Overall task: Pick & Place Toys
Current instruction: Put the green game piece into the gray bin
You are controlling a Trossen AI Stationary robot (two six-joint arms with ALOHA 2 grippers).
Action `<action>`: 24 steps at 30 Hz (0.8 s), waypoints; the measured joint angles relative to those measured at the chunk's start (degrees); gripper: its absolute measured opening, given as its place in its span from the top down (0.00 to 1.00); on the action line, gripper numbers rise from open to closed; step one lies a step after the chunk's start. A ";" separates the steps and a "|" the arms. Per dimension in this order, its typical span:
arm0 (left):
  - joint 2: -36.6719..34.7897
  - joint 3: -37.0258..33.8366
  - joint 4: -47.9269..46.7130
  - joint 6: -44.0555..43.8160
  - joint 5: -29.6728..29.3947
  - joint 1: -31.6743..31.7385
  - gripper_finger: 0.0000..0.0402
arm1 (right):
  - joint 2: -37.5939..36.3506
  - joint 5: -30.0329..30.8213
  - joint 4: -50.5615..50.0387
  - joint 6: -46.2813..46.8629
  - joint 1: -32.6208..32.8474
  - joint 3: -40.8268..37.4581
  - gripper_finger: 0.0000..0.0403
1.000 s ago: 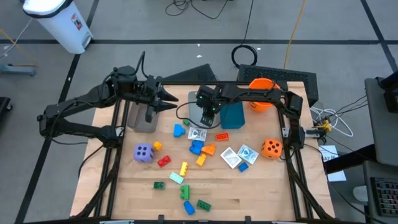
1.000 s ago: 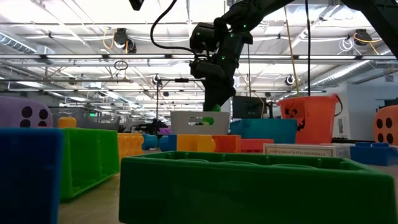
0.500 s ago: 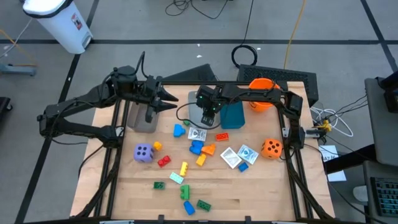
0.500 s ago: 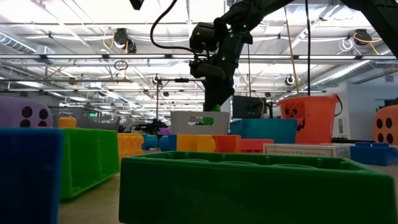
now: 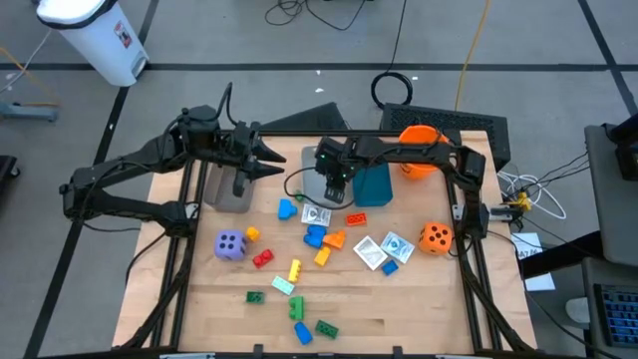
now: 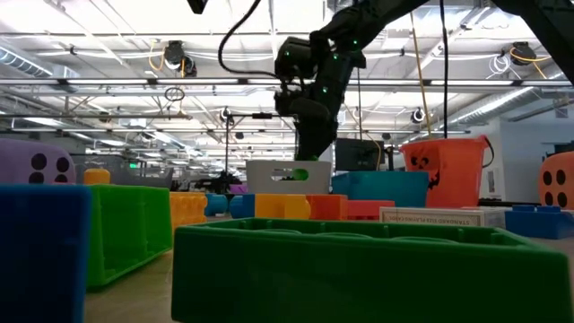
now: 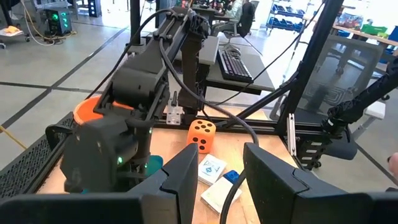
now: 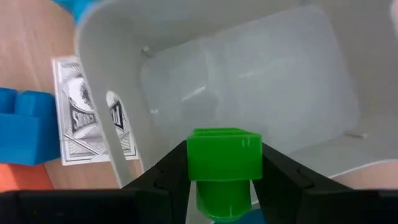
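Note:
My right gripper [image 5: 334, 182] hangs over a pale grey bin [image 5: 312, 172] at the table's far middle, shut on a small green brick [image 8: 224, 154]. In the right wrist view the bin's bare inside [image 8: 267, 81] lies right below the brick. My left gripper [image 5: 279, 160] stands open and holds nothing, pointing level toward the right above a darker grey bin [image 5: 234, 187]. Loose toys lie flat on the table: a purple die [image 5: 229, 244], an orange die [image 5: 435, 236], white packets [image 5: 382, 249] and several coloured bricks [image 5: 317, 237]. My right gripper pinches the green brick by two opposite sides [image 8: 194, 155] between its two fingers. The fingers [image 8: 280, 171] slant down from above, coming from the table's right. The brick is lifted clear, over the pale bin's opening.
A teal bin [image 5: 374, 185] stands right of the pale bin, and an orange bucket [image 5: 421, 150] sits at the far right. A white packet [image 8: 93, 118] and a blue brick [image 8: 25, 127] lie just outside the pale bin. Green bricks [image 6: 359, 269] crowd the near edge.
My right gripper has rolled a little about its own pointing line above the pale bin, still shut on the green brick. Nothing else has moved.

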 joint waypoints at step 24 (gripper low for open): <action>0.00 0.00 0.00 -0.43 0.00 0.00 0.67 | -0.09 0.04 2.09 -1.17 1.84 -1.79 0.52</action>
